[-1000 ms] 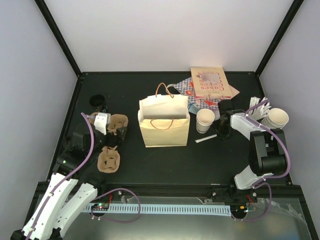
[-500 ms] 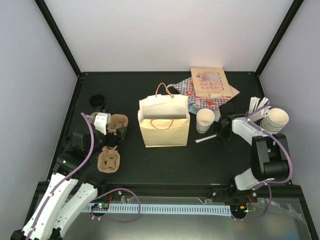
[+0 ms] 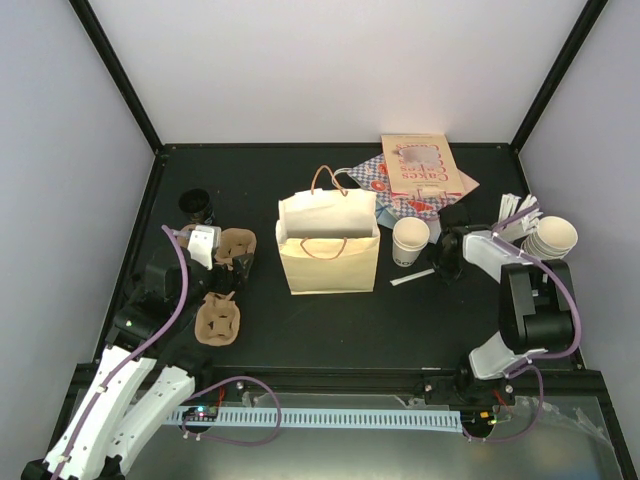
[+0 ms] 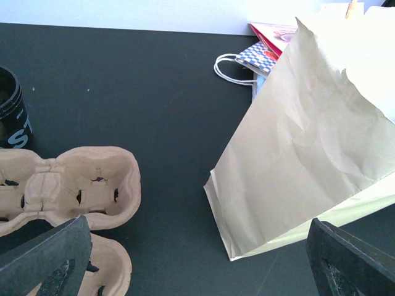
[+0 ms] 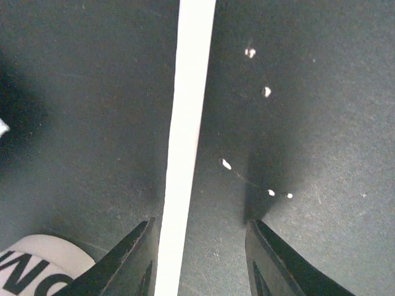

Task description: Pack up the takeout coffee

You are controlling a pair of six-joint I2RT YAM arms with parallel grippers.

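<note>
The takeout coffee is out of view. The only lone cup is a cream paper cup (image 3: 410,240) right of the tan paper bag (image 3: 328,248), and its top is open with no lid. My right gripper (image 3: 445,265) is just right of that cup, tips down at the table. In the right wrist view it (image 5: 200,223) is open and astride a flat white strip (image 5: 185,135), which lies close to the left finger. My left gripper (image 4: 203,271) is wide open and empty, between the cardboard cup carriers (image 4: 80,185) and the bag (image 4: 308,148).
A black cup-like container (image 3: 196,205) stands at the far left behind two carriers (image 3: 218,320). A stack of lidless cream cups (image 3: 553,238) and white sticks (image 3: 518,210) are at the right. A printed cake bag (image 3: 420,165) lies on a patterned one (image 3: 372,178) behind the tan bag.
The right arm's wrist has shifted slightly and come back. Its gripper stays over the white strip with the same opening. The left arm has not moved.
</note>
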